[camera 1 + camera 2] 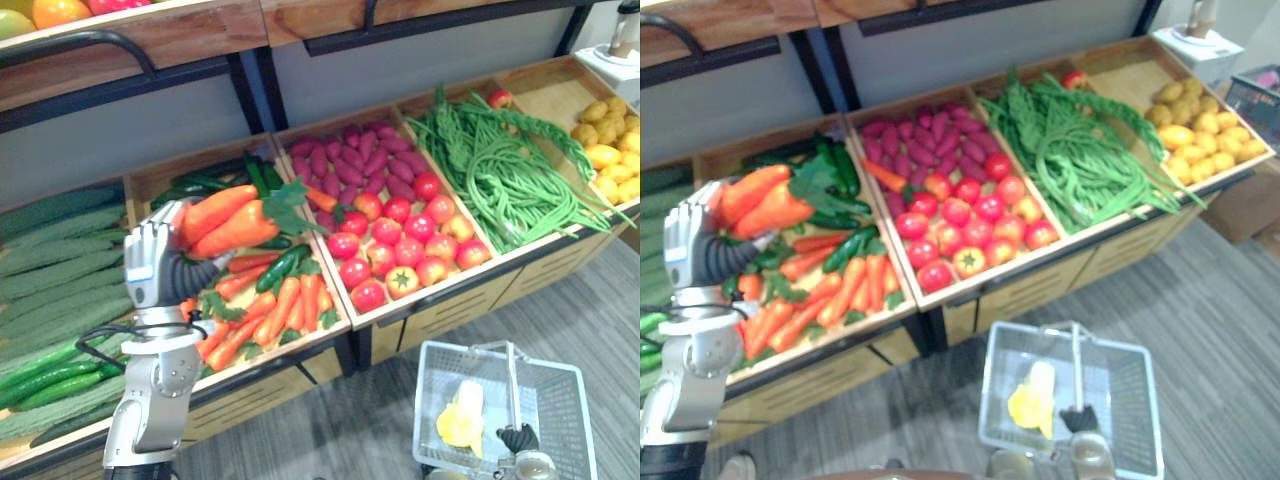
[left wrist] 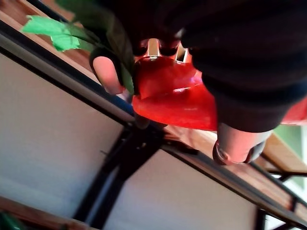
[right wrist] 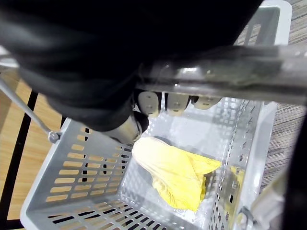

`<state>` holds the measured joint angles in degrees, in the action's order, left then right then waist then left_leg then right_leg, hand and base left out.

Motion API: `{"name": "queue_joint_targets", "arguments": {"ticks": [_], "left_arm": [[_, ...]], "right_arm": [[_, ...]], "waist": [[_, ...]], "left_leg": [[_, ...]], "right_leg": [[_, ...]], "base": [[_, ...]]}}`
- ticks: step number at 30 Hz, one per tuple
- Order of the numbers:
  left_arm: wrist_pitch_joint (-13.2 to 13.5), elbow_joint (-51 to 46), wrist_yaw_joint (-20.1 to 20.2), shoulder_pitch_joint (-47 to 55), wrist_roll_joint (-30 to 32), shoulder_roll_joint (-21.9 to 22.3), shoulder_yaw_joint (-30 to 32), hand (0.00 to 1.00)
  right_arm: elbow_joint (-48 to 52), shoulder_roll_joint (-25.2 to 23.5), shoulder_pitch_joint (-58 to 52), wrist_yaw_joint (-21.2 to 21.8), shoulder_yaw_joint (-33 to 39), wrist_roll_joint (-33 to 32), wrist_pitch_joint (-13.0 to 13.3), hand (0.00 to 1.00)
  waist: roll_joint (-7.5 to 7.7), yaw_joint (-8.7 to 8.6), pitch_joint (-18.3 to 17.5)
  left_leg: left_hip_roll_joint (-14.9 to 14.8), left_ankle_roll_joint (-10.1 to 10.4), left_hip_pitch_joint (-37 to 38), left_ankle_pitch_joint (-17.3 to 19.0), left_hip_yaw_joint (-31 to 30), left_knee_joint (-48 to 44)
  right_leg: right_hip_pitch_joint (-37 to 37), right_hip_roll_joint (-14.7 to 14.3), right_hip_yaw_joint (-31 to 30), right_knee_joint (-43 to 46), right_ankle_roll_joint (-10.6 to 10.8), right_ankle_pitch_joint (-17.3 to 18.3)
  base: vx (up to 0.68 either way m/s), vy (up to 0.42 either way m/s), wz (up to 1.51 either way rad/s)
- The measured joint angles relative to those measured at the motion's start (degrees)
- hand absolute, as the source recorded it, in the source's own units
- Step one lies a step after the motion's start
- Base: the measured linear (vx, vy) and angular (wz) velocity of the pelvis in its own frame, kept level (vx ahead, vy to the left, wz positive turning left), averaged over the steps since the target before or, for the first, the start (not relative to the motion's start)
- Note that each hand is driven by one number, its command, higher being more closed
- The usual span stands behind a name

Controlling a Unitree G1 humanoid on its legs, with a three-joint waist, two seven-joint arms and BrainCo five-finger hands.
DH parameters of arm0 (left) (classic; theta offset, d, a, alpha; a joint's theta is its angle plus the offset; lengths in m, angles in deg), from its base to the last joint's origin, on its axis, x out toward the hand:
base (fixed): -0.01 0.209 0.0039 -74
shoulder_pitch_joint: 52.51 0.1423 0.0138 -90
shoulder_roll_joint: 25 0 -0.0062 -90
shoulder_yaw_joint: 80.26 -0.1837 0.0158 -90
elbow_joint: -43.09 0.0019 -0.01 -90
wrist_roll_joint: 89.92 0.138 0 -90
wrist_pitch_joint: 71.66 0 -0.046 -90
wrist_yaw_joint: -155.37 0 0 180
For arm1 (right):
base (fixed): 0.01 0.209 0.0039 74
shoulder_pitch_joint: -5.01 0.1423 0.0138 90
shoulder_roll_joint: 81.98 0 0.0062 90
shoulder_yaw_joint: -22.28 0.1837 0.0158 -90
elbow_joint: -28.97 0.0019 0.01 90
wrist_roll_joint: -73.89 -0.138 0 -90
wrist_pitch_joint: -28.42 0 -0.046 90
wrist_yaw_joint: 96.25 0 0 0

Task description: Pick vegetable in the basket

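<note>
My left hand [image 1: 150, 262] is shut on a big orange carrot bunch [image 1: 225, 222] with green leaves, held just above the carrot crate [image 1: 262, 305]. In the left wrist view the orange carrot [image 2: 172, 98] lies against the palm with a leaf [image 2: 53, 31] beside it. A grey plastic basket [image 1: 565, 395] hangs low at the front right. My right hand [image 1: 518, 438] is curled round its handle [image 3: 249, 72]. A pale yellow leafy vegetable [image 3: 172, 172] lies on the basket's bottom.
The slanted stand holds crates of cucumbers [image 1: 50, 300], purple sweet potatoes [image 1: 350, 160], tomatoes [image 1: 400, 240], long green beans [image 1: 500, 170] and yellow potatoes [image 1: 610, 150]. An upper shelf with fruit [image 1: 60, 10] overhangs the back. Grey floor lies in front.
</note>
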<state>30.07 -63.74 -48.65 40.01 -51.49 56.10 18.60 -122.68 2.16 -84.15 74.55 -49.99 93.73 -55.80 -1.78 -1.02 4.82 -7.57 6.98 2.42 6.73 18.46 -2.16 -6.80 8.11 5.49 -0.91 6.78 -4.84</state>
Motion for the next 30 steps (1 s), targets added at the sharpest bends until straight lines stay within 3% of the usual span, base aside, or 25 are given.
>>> {"name": "queue_joint_targets", "arguments": {"ticks": [6, 10, 14, 17, 19, 23, 30], "left_arm": [[2.2, -3.7, 2.0, -0.3, -0.1, -0.1, -5.1, 1.0], [4.6, -7.4, 4.7, -0.8, -2.5, -1.2, -16.0, 1.0], [6.9, -7.5, 7.6, -2.9, -4.9, -3.2, -23.9, 1.0], [7.3, -6.6, 9.6, -3.7, -6.9, -5.9, -29.6, 1.0], [9.0, -4.3, 12.0, -6.1, -8.3, -7.8, -36.0, 1.0], [9.4, -1.4, 14.0, -9.7, -8.9, -8.4, -42.9, 1.0], [10.3, 3.6, 17.0, -15.3, -8.9, -8.9, -52.7, 1.0]], "right_arm": [[0.4, 0.3, -0.7, 0.1, 0.0, 0.0, 0.0, 1.0], [2.3, 2.4, -1.2, 0.8, -0.4, 0.2, 0.0, 1.0], [6.7, 6.4, -2.2, 1.5, -2.8, 0.7, -0.2, 1.0], [10.1, 9.9, -1.6, 3.2, -4.9, 2.3, -0.2, 1.0], [13.8, 14.3, -1.9, 4.9, -6.9, 2.8, -0.3, 1.0], [23.8, 19.2, -2.3, 7.4, -12.0, 5.2, -0.2, 1.0], [37.3, 26.0, -3.2, 9.8, -18.5, 6.7, 2.4, 1.0]], "waist": [[-0.15, -0.45, -0.4], [-0.2, -0.61, -0.6], [-0.2, -0.83, -0.6], [-0.17, -2.04, -0.5], [-0.06, -2.29, -0.4], [0.08, -3.54, -0.2], [-0.48, -3.55, -0.3]], "left_leg": [[0.0, 0.0, 1.0, 0.5, 2.7, 0.0], [0.1, 0.1, 2.3, 0.7, 4.9, 0.0], [0.5, 0.1, 3.6, 1.3, 8.9, 0.1], [0.6, 0.3, 5.5, 2.2, 13.1, 0.1], [0.5, 0.7, 7.8, 4.2, 18.4, -0.8], [-0.8, 1.2, 8.9, 7.6, 24.0, -5.1], [-3.9, 2.7, 9.0, 11.0, 31.4, -11.0]], "right_leg": [[-0.1, -0.6, -3.1, -0.8, 0.0, -1.3], [-0.1, -0.9, -5.6, -1.2, 0.2, -1.9], [-1.4, -1.4, -9.4, -1.3, 0.4, -3.1], [-1.9, -2.2, -13.7, -1.3, 0.8, -3.7], [-2.0, -3.3, -18.5, -1.4, 1.3, -4.3], [-2.3, -4.7, -22.6, -1.5, 1.5, -5.2], [-4.1, -7.7, -27.8, -0.8, 1.7, -5.6]], "base": [[-0.07, -0.016, -0.26], [-0.04, -0.013, -0.31], [-0.03, -0.001, -0.48], [-0.03, -0.011, -0.76], [-0.05, -0.016, -1.1], [-0.02, -0.009, -0.69], [0.02, -0.029, -0.44]]}}
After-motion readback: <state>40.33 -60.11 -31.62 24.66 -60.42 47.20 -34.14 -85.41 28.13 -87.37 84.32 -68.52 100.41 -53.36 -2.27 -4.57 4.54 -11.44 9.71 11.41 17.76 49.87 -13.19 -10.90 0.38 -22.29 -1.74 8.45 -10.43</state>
